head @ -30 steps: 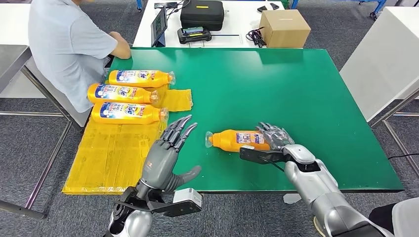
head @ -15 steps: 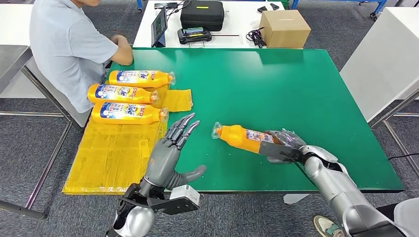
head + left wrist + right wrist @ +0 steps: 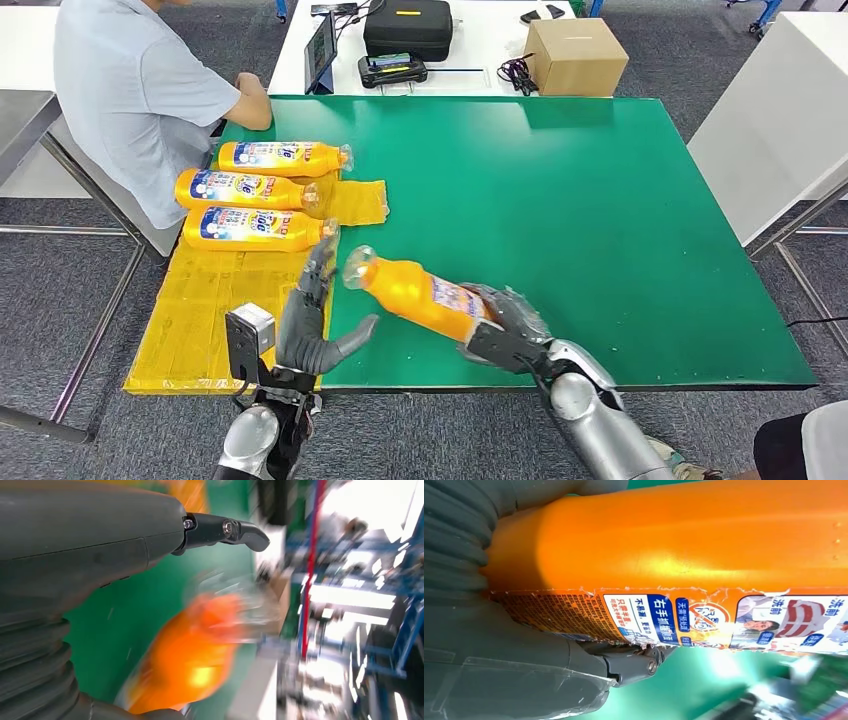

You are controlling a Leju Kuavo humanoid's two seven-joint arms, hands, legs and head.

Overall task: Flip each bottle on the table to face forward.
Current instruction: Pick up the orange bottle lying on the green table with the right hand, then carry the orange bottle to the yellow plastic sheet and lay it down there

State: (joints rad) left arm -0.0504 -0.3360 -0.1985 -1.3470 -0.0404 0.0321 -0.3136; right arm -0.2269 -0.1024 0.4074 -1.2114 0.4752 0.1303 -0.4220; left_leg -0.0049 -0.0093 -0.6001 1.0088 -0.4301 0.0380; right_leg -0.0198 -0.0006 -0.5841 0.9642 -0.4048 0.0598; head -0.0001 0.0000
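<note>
Head view: orange bottle [image 3: 425, 296], clear-capped, tilted in right hand's [image 3: 503, 325] grasp; left hand [image 3: 305, 322] released.

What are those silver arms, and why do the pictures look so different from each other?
They belong to a walking robot. The big picture comes from a camera high on its body; the two sideways ones come from cameras at its wrists. Its right hand holds an orange plastic bottle with a clear cap, lifted at a slant above the green table. Its left hand waits open nearby. Three more orange bottles lie in a row on a yellow sheet. A person in a light blue shirt sits at the table's corner.
</note>
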